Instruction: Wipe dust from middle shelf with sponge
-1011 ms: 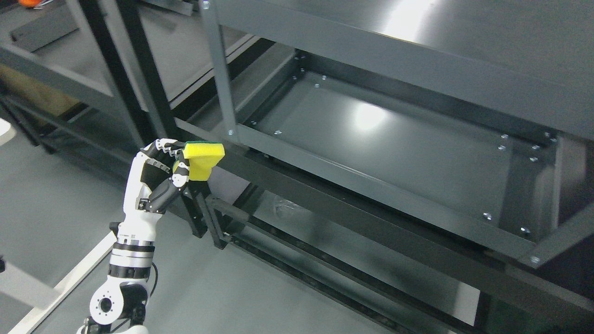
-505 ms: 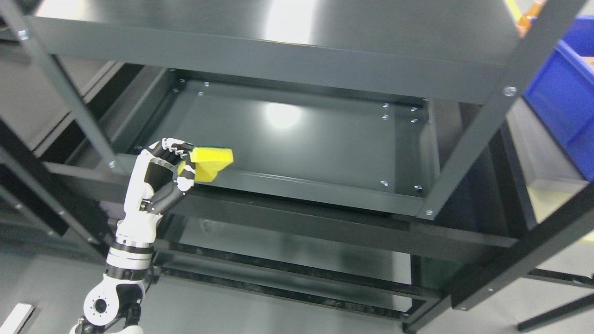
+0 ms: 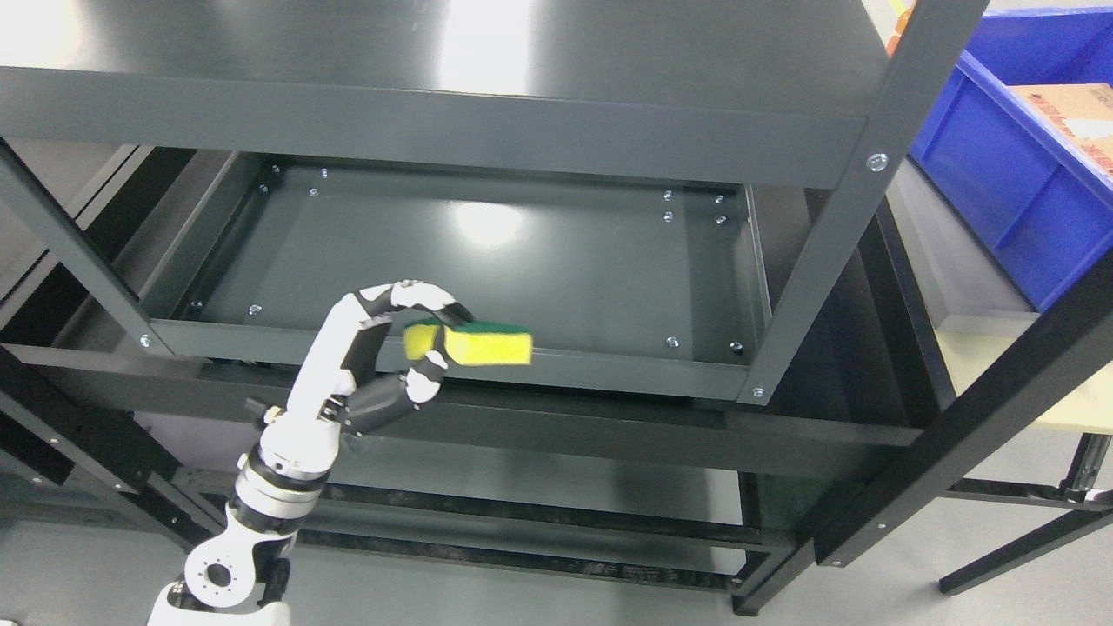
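Observation:
A yellow sponge [image 3: 478,346] with a green scouring top is pinched in my left hand [image 3: 428,346], whose fingers curl over its left end. The hand holds it level, right at the front lip of the middle shelf [image 3: 609,367], a dark grey metal tray with bolts in its corners. The sponge hangs in front of that lip, not on the shelf floor [image 3: 522,261]. My white and black left forearm [image 3: 304,409] rises from the lower left. The right hand does not show.
The top shelf [image 3: 435,113] overhangs the middle one closely. Upright posts stand at the front left [image 3: 69,252] and front right [image 3: 826,217]. A blue bin [image 3: 1000,156] holding a cardboard box sits at the right. A lower shelf [image 3: 522,487] lies beneath.
The camera has swung right, so the rack now faces me squarely. My left hand has carried the sponge rightward and turned it flat, up to the middle shelf's front lip.

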`<state>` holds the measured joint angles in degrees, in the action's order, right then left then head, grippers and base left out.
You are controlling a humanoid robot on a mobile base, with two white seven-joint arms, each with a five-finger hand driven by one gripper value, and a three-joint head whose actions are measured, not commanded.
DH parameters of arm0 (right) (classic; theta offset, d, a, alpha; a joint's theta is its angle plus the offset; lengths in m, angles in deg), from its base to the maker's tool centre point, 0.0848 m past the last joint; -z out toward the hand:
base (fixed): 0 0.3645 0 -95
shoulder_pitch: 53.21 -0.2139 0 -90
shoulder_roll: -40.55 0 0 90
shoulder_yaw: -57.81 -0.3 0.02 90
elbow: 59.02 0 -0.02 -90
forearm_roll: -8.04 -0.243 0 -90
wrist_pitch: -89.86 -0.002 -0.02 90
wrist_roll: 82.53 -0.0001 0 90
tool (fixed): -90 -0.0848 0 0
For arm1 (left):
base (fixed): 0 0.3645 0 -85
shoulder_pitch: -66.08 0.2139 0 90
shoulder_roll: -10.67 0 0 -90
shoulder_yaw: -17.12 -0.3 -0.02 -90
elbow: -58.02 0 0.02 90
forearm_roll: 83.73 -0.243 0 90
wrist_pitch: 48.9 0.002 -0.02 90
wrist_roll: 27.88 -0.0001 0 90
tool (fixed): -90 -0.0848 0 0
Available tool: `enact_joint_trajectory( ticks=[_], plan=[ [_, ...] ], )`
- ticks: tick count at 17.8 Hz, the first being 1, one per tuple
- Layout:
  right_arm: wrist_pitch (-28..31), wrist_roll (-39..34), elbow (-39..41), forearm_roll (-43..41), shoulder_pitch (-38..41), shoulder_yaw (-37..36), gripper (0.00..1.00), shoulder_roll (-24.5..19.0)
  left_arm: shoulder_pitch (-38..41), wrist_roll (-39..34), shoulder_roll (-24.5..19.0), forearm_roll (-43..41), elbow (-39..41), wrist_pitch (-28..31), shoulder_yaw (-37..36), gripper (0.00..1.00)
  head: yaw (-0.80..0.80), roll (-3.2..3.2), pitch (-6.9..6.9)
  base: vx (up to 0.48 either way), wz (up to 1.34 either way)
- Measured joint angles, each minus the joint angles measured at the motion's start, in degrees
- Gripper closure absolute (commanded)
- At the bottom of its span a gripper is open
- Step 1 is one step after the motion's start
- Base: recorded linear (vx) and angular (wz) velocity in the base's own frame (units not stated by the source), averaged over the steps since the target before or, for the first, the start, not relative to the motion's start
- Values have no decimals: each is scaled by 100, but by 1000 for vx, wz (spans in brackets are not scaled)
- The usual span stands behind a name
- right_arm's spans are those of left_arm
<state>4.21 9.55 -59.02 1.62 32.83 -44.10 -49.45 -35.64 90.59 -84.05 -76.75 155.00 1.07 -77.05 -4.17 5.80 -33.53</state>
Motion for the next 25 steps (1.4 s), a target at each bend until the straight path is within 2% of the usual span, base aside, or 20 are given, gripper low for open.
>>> enact_joint_trajectory(
  ticks=[2,8,12,17,21,25],
  plan=[
    [0,0,0,0,0,-1,0,0,-195,260,-24,-328,25,-317,-201,100,0,0,0,-6,37],
    [0,0,0,0,0,-1,0,0,-1047,492,114,-1011,81,-491,-618,100,0,0,0,-3,9],
    [0,0,0,0,1,0,0,0,-1758,462,232,-1251,104,-499,-905,100,0,0,0,0,0],
    [0,0,0,0,0,0,0,0,-2171,150,324,-1376,121,-502,-1250,100,0,0,0,0,0],
    [0,0,0,0,1,0,0,0,-2300,92,370,-1410,131,-504,-1185,100,0,0,0,0,0],
    [0,0,0,0,1,0,0,0,-2306,71,315,-1246,138,-516,-753,100,0,0,0,0,0]
  ],
)
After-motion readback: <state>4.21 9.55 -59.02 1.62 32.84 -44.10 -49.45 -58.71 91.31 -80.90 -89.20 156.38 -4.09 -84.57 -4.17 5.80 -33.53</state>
